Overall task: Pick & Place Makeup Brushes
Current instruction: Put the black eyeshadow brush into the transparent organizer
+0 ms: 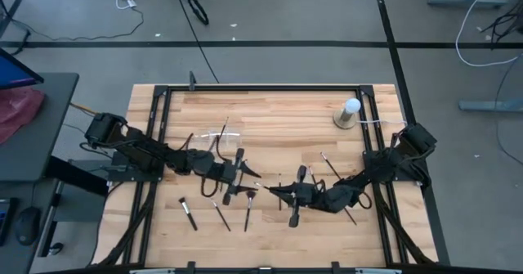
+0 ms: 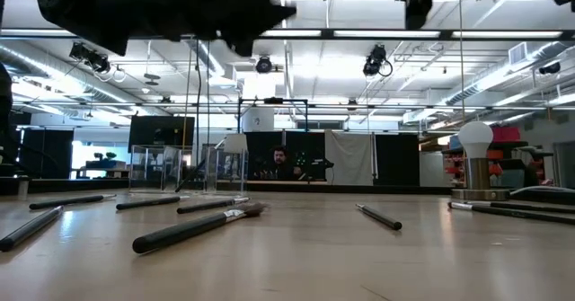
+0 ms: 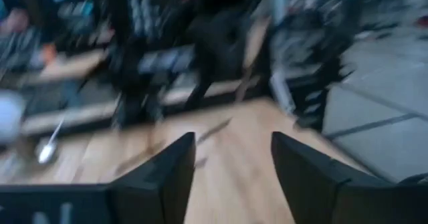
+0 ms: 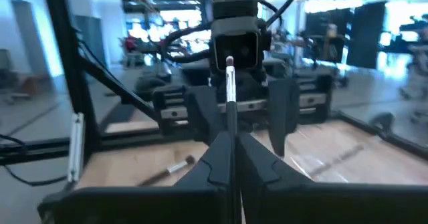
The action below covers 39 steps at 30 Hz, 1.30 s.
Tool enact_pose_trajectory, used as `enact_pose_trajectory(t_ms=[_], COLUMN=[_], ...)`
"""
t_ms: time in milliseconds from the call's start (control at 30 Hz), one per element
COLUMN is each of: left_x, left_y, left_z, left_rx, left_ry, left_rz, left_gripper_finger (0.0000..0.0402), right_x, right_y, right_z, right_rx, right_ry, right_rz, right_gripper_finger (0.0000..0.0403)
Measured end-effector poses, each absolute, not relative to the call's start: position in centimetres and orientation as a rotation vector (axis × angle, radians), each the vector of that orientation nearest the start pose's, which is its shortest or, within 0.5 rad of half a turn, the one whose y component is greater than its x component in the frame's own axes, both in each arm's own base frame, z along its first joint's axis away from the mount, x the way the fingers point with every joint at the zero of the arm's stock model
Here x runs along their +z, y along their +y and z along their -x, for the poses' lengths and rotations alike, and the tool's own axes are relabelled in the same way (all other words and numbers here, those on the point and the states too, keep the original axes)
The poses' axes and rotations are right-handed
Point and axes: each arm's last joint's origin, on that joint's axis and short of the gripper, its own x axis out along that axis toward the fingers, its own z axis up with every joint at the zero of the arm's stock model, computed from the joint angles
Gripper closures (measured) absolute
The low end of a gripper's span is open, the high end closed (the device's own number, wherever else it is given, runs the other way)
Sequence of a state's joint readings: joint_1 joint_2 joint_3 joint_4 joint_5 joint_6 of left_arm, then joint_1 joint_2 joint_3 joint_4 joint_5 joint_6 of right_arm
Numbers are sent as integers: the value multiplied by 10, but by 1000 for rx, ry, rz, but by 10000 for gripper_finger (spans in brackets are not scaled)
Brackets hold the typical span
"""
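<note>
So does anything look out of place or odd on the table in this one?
Nothing damaged or spilled. The makeup brushes lie scattered at all angles on the table, ungathered. The right gripper is shut on one brush; the left gripper is open and empty. The white ball stands upright.

One cam looks straight down, one sits level on the table (image 1: 270, 114); each wrist cam peers past its own fingers (image 3: 170, 177), sharing that tabletop.
</note>
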State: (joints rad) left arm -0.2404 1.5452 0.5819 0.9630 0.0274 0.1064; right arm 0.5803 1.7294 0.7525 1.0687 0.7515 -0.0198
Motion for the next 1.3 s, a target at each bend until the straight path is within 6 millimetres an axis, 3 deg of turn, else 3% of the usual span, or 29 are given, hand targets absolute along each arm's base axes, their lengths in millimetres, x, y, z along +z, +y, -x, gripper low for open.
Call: enact_pose_trajectory(t_ms=[133,300,667,967,1300], left_x=[212,218,232,232,230], left_y=[-80,-83,-84,-83,-83], left_z=[-287,-286,-291,-291,-292], left_rx=[-377,-328,-322,-301,-301], left_ry=[-154,-219,-279,-264,-245], left_rz=[-181,-179,-135,-132,-139], left_gripper_finger=[165,173,264,349,385], right_x=[205,207,208,208,208], right_y=[160,157,157,157,157], right_z=[-299,-301,-301,-301,-301], right_rx=[-122,-100,-98,-98,-97], right_ry=[-89,-109,-121,-120,-117], right_rz=[-43,-48,-45,-37,-40], right_gripper_finger=[392,392,392,392,392])
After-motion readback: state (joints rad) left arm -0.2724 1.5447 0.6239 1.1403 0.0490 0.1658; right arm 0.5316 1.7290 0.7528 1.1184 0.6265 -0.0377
